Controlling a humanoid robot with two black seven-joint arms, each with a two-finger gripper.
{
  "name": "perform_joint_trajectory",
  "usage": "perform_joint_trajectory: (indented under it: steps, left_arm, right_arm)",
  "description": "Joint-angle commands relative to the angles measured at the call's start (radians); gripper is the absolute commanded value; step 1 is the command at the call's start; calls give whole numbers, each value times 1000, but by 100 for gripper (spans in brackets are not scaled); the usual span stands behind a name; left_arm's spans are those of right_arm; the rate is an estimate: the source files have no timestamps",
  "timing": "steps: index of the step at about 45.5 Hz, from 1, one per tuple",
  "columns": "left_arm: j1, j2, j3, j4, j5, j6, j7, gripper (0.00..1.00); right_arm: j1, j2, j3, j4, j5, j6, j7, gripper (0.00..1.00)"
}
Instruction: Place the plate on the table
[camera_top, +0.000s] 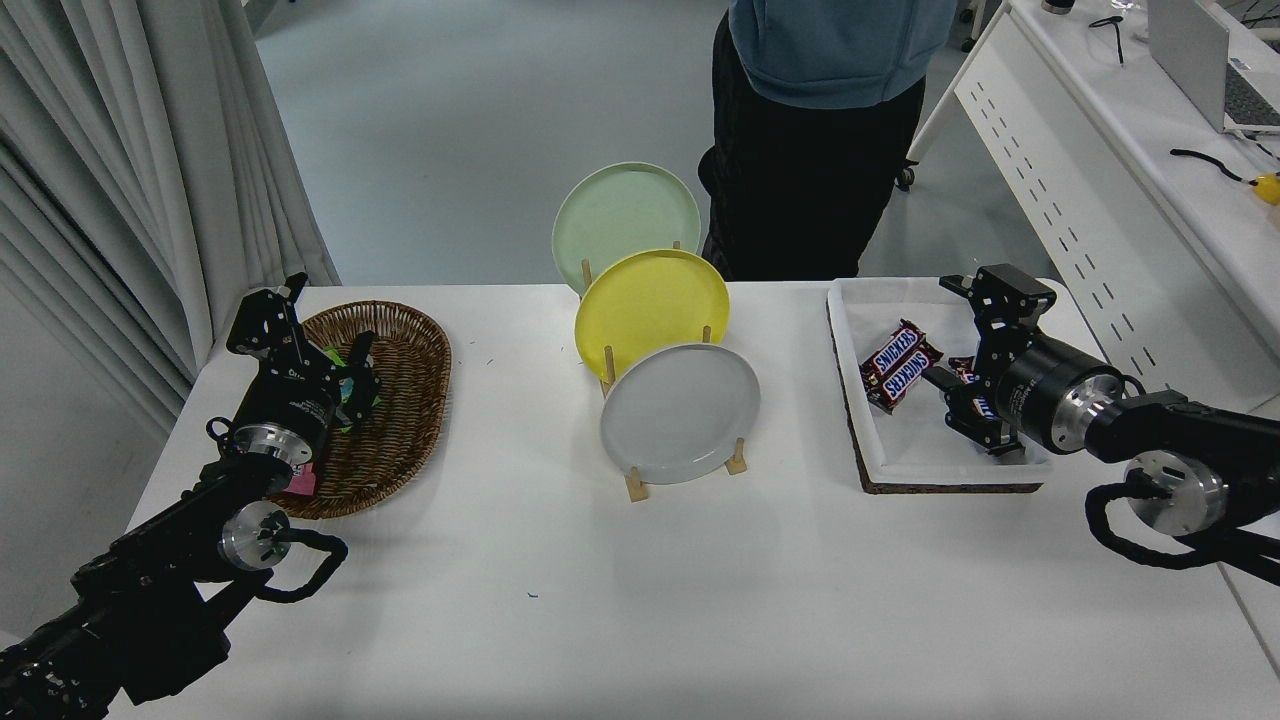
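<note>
Plate (680, 413), light grey, stood tilted on edge in the nearest slot of a wooden rack (636, 488) at the middle of the white table (640, 600). A yellow plate (652, 310) stood behind it in the same rack, and a pale green plate (626, 220) behind that, each partly covered by the one in front. The right gripper (958, 335) was over a white-lined tray (900, 465), well apart from the grey plate, its fingers spread wide and holding nothing. Two chocolate bars (898, 365) lay side by side in the tray just left of the gripper; a third bar (968, 385) was mostly hidden behind it. The left gripper (318, 330) lay over a wicker basket (400, 440) at the table's left, its fingers apart with nothing visibly between them; small coloured items in the basket were partly hidden behind it. A person (820, 130) in a blue top and dark trousers stood at the far side of the table, behind the tray. A white perforated-panel desk (1080, 200) stood to the right, beyond the table.
</note>
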Motion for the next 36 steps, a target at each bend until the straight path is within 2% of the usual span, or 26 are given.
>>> perform_joint_trajectory:
  steps: [1, 7, 14, 17, 25, 33, 36]
  left_arm:
    - [0, 0, 0, 0, 0, -1, 0, 100]
    - [-1, 0, 0, 0, 0, -1, 0, 100]
    - [0, 0, 0, 0, 0, -1, 0, 100]
    - [-1, 0, 0, 0, 0, 1, 0, 100]
    - [-1, 0, 0, 0, 0, -1, 0, 100]
    - [0, 0, 0, 0, 0, -1, 0, 100]
    - [0, 0, 0, 0, 0, 1, 0, 100]
  right_arm:
    - [66, -13, -78, 54, 2, 81, 1, 100]
    - [140, -15, -164, 52, 4, 186, 1, 100]
    - [243, 8, -275, 51, 34, 174, 1, 100]
    - [275, 68, -304, 51, 105, 166, 0, 100]
    - [376, 201, -347, 38, 343, 31, 0, 100]
    - [421, 301, -341, 21, 458, -23, -2, 100]
    - [438, 338, -336, 11, 498, -81, -2, 100]
